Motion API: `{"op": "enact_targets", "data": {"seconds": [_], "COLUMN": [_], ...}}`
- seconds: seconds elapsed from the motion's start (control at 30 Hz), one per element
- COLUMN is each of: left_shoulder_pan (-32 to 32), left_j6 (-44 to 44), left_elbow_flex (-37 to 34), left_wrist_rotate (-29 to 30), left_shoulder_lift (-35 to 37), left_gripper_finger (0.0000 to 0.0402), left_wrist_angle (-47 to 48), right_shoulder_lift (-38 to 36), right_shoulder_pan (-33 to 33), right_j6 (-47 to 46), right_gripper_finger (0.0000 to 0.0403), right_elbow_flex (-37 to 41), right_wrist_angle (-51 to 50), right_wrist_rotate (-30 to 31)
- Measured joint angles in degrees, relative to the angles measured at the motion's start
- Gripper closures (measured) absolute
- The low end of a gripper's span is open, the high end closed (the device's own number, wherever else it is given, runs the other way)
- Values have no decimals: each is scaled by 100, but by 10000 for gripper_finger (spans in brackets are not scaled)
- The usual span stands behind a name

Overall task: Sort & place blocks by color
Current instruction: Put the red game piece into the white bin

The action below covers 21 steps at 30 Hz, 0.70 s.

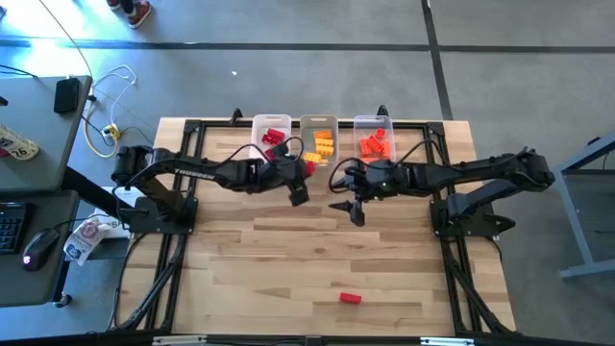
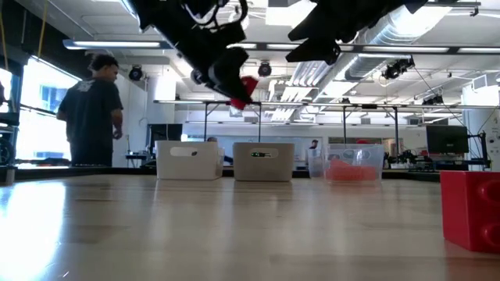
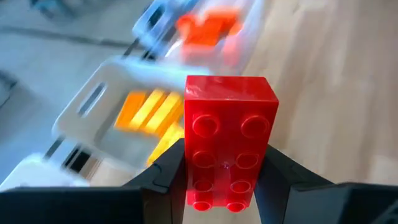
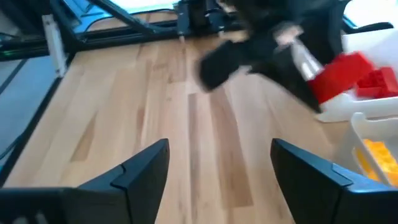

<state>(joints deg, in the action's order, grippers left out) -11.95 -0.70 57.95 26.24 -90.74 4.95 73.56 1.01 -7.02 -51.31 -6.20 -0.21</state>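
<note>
My left gripper [image 1: 304, 171] is shut on a red studded brick [image 3: 229, 134] and hangs in the air just in front of the bins, high over the table in the low view [image 2: 247, 87]. Three bins stand along the far edge. The left one holds red bricks [image 1: 273, 135], the middle one yellow-orange bricks [image 1: 321, 142] and the right one orange-red bricks [image 1: 376, 144]. Another red brick [image 1: 350, 298] lies flat near the table's near edge and looms large in the low view [image 2: 471, 209]. My right gripper [image 4: 219, 167] is open above bare wood near the table's middle [image 1: 352, 202]. My left gripper pinches the red brick between its two fingers, one finger [image 3: 166, 168] on each long side wall [image 3: 189, 163], at the end nearest the wrist. The studded face looks toward the wrist camera and the other end sticks out past the fingertips. The brick is lifted clear of the table.
Black frame rails run along the table's left, right and far edges. The wood between the arms and the near edge is bare apart from the lone red brick. A person [image 2: 92, 109] stands in the room behind the table. A desk with cables sits off the table's left side.
</note>
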Motion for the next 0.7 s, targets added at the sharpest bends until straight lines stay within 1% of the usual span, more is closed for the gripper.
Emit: {"op": "enact_targets", "data": {"seconds": [0.2,0.27,0.5,0.57,0.7], "left_shoulder_pan": [-622,-806,-1491,-1691,-2030], "left_j6": [386,461,772,970,1263], "left_elbow_flex": [0,0,0,0,-2], "left_wrist_rotate": [153,146,116,-61,-651], "left_shoulder_lift": [0,0,0,-3,-28], "left_gripper_finger": [290,290,290,290,288], "left_wrist_angle": [686,820,1149,1361,1656], "right_shoulder_lift": [0,0,0,0,0], "right_shoulder_pan": [252,324,557,624,740], "right_j6": [-6,-8,-8,-31,-159], "right_gripper_finger": [136,136,135,135,135], "right_elbow_flex": [0,0,0,0,0], "right_wrist_angle": [-138,-170,-305,-379,-479], "right_wrist_rotate": [44,140,149,149,154]}}
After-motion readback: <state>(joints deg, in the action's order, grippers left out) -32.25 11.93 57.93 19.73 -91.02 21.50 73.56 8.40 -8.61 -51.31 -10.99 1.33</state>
